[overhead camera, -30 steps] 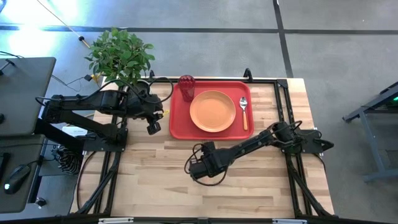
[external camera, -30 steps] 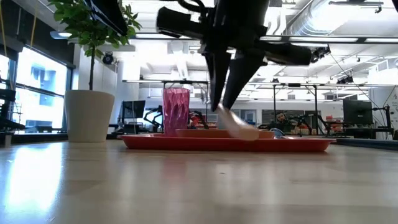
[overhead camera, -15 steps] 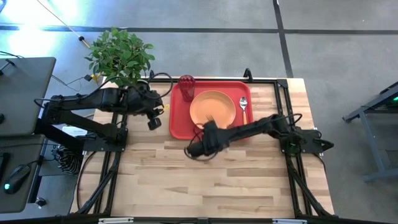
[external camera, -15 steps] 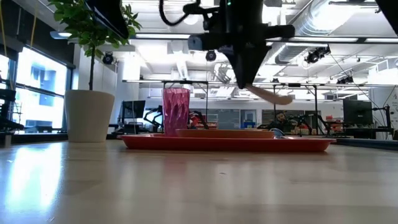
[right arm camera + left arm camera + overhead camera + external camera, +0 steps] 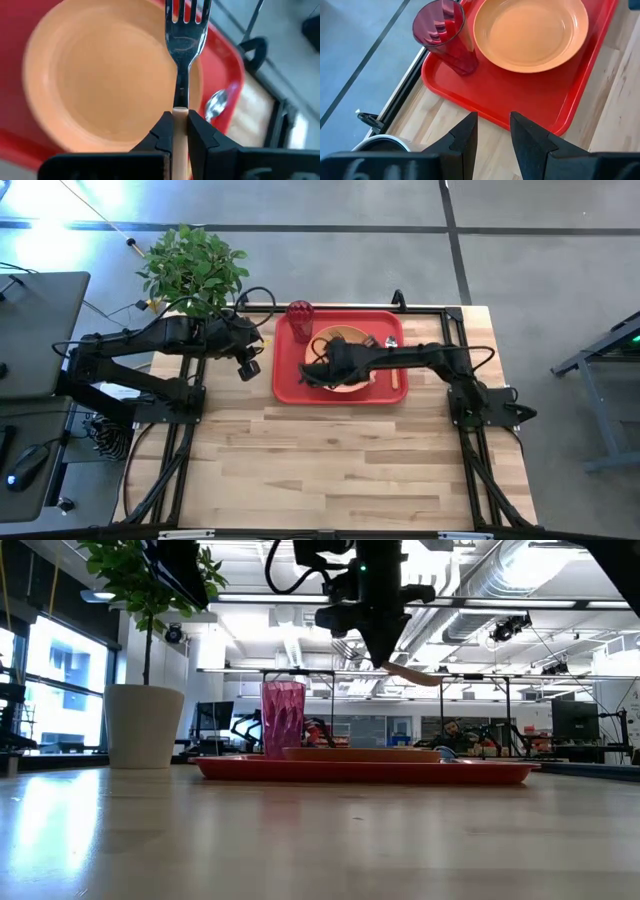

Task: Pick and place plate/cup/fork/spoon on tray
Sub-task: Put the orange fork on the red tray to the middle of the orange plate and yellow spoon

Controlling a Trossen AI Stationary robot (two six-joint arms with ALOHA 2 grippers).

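Observation:
The red tray (image 5: 285, 385) lies at the table's far middle. On it stand the dark red cup (image 5: 300, 318) at its far left corner, the orange plate (image 5: 352, 384) in the middle and the spoon (image 5: 394, 378) at the right. My right gripper (image 5: 318, 368) hangs over the plate (image 5: 100, 75), shut on the fork (image 5: 186, 30). My left gripper (image 5: 495, 135) is open and empty just left of the tray (image 5: 520, 100), in the high view (image 5: 245, 368). The low view shows the cup (image 5: 283, 718) and the fork (image 5: 415, 675) high above the tray (image 5: 360, 771). My right gripper pinches the fork between its two fingers where the orange handle meets the metal neck (image 5: 180, 116). The fingers come from above and lie across the fork. The fork is lifted clear above the plate, slightly tilted, and its tines (image 5: 187, 10) stick out past the fingers.
A potted plant (image 5: 195, 265) in a white pot (image 5: 143, 725) stands at the far left corner, close to my left arm. Black frame rails run along the table's left and right sides. Bare wood lies between the tray and the near edge. A person (image 5: 455, 730) sits far behind.
My right gripper has risen with the fork from low over the table's middle and gone toward the far edge, over the tray and above the plate. The fork is lifted well clear. My left gripper has drawn a little toward the far edge.

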